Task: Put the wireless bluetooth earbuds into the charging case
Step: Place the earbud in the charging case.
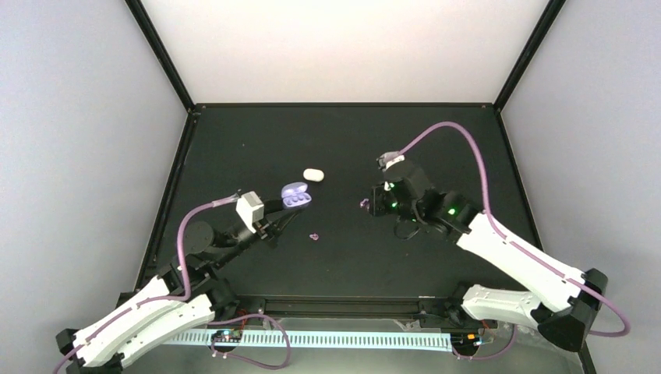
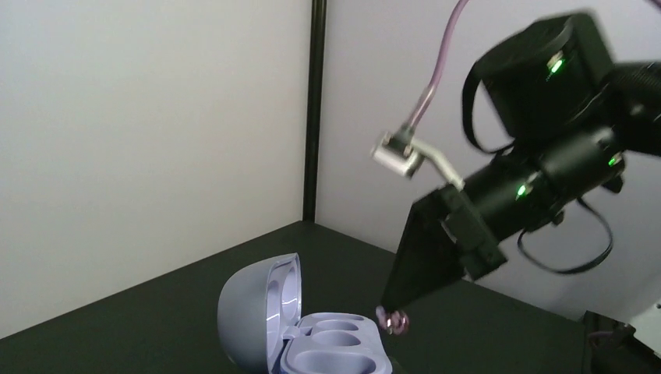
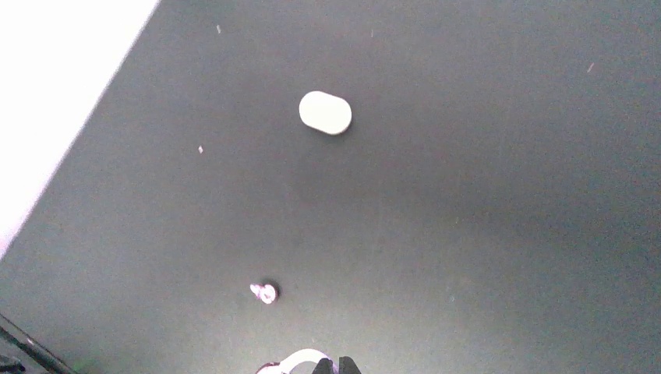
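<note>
The charging case (image 1: pixel 296 195) is open, pale lavender, lid up, both wells (image 2: pixel 335 343) empty. It is held above the table at the tip of my left gripper (image 1: pixel 285 206), whose fingers are hidden below the left wrist view's edge. My right gripper (image 1: pixel 366 203) is shut on one tiny pinkish-white earbud (image 2: pixel 395 319), which hangs at the dark fingertips (image 2: pixel 417 265) just right of the case and slightly above its wells. The right wrist view shows that held earbud (image 3: pixel 290 363) beside the closed tips (image 3: pixel 337 366). A second earbud (image 1: pixel 315 235) lies loose on the black table (image 3: pixel 265 293).
A closed white pill-shaped object (image 1: pixel 313 174) lies on the table behind the case, also in the right wrist view (image 3: pixel 325 112). Pale walls and black corner posts (image 2: pixel 315 109) ring the black table (image 1: pixel 351 265). A purple cable (image 1: pixel 460 136) arcs over the right arm.
</note>
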`<state>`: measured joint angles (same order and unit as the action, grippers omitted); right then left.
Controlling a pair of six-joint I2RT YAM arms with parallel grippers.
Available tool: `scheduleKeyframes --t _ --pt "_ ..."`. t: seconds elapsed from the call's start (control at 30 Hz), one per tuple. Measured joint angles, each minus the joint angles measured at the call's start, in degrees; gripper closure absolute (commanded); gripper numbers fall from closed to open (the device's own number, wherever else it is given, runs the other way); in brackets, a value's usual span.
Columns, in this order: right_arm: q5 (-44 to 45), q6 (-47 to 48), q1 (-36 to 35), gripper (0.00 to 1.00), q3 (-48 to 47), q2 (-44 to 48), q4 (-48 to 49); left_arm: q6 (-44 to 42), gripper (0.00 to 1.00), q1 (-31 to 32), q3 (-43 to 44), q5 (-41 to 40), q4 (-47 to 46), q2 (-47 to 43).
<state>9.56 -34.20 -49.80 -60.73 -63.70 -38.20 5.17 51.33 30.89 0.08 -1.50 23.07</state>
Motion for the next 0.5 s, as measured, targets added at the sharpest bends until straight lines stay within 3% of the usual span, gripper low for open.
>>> scheduleKeyframes --t 0.5 --pt "9.49 11.58 0.00 0.99 -17.25 7.91 -6.10 0.83 0.98 0.00 3.91 8.61 -22.82 27.80"
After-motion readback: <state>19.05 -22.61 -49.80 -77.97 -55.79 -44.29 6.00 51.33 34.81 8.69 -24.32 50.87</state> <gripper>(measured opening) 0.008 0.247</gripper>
